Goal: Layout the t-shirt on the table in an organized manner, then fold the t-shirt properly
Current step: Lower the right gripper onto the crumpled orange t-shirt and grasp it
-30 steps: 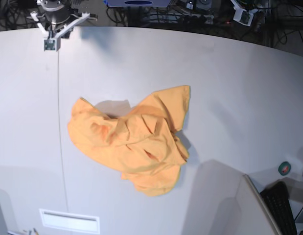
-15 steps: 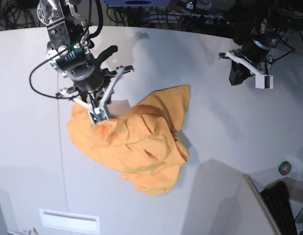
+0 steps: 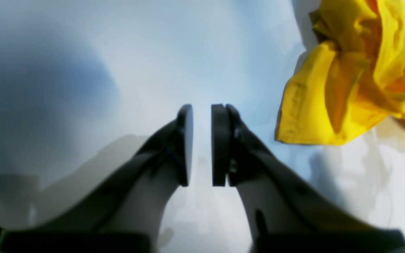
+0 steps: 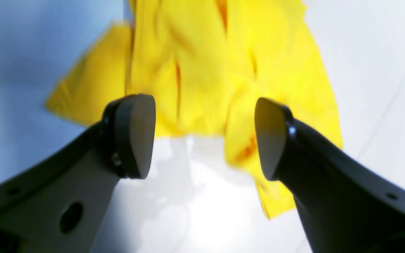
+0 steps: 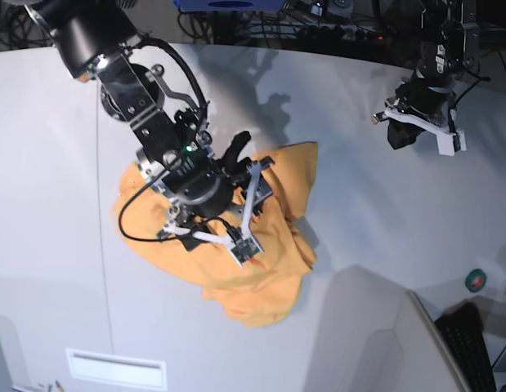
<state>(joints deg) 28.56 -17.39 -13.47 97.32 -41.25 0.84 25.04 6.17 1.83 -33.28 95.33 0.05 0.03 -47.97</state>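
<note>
The light-orange t-shirt [image 5: 265, 282] lies crumpled in a heap in the middle of the pale table [image 5: 383, 212]. My right gripper [image 5: 224, 175] hangs over the middle of the heap. In the right wrist view it [image 4: 204, 137] is open wide, with the shirt [image 4: 223, 70] just beyond the fingertips and nothing between them. My left gripper [image 5: 402, 132] hovers over bare table to the right of the shirt. In the left wrist view it [image 3: 201, 144] is shut to a thin gap and empty, with a shirt corner [image 3: 346, 88] at the upper right.
A thin dark seam [image 5: 101, 245] runs down the table to the left of the shirt. A grey raised panel [image 5: 375, 335], a green tape roll [image 5: 476, 281] and a black keyboard [image 5: 469, 347] sit at the lower right. A white slotted plate [image 5: 116, 368] is at the front left.
My right arm has moved from the shirt's upper-left edge down and right to over its middle. My left arm has shifted slightly. The shirt lies as before.
</note>
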